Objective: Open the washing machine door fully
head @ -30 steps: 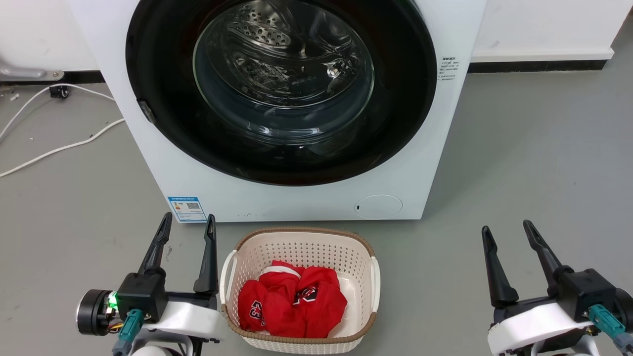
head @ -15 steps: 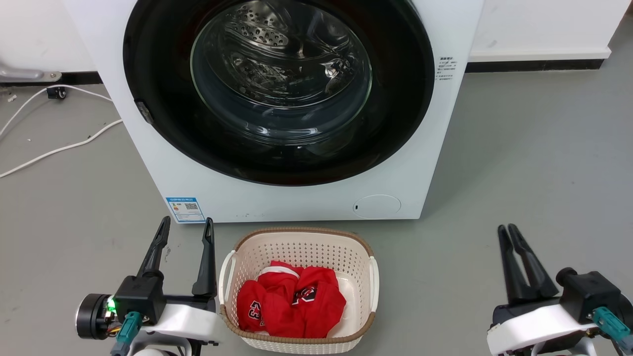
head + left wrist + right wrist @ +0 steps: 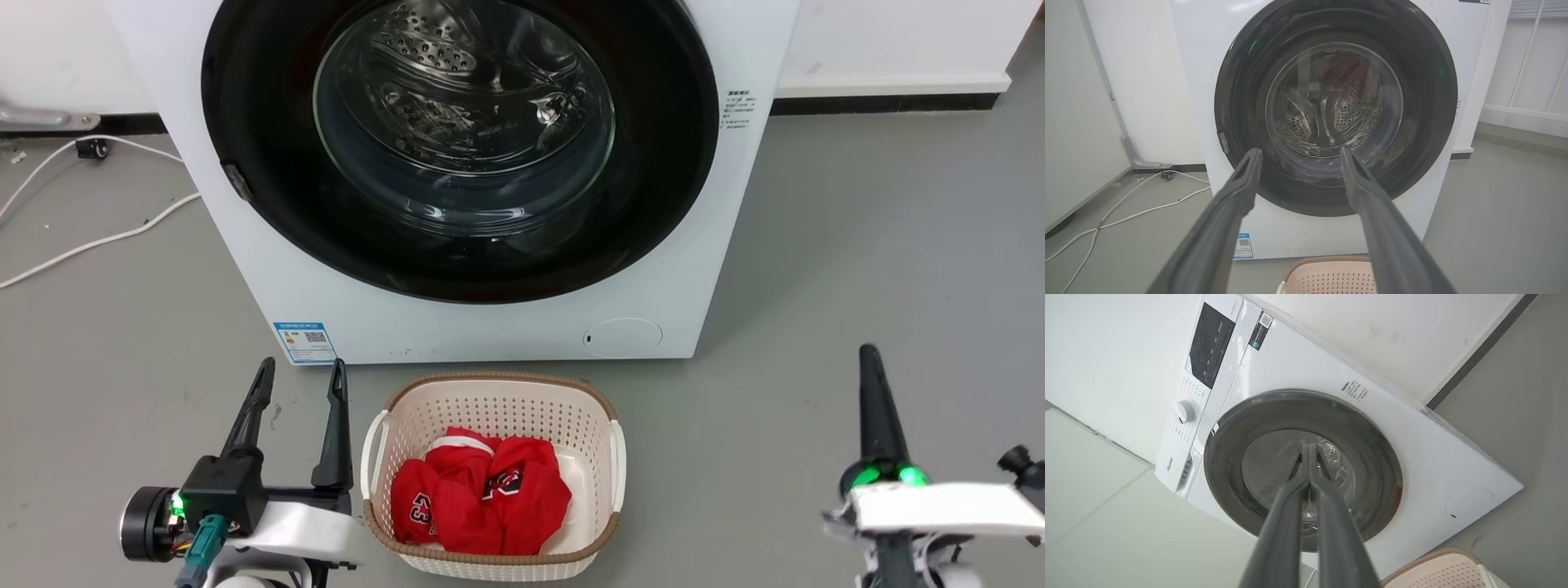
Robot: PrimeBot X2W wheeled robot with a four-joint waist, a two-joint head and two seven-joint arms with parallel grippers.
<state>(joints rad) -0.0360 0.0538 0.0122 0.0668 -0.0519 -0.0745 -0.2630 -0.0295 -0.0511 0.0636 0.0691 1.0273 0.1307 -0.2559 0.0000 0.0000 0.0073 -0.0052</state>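
The washing machine door (image 3: 461,139) fills the upper centre of the head view, shut flush against the white machine, so no part of the opening is done yet. A small grey catch (image 3: 237,181) sits on the left edge of its black ring. This suggests the door hinges on the frame's right and has to be pulled from the left. A laundry basket (image 3: 498,382) holding red clothes (image 3: 482,498) stands on the floor at bottom centre, just below the door, probably ready for loading. Whether the swinging door would clear it cannot be told.

The left gripper (image 3: 300,367) rests at lower left, its fingers spread and empty. They point up the frame toward the machine's lower left corner, well short of it. The right gripper (image 3: 869,355), at lower right, is rolled onto its side, so its fingers line up as one dark spike. The right wrist view shows them pressed together on nothing, aimed at the glass centre, with the machine tilted across the frame — a sign of that wrist roll. Closed like this, they would likely serve as a slim probe.
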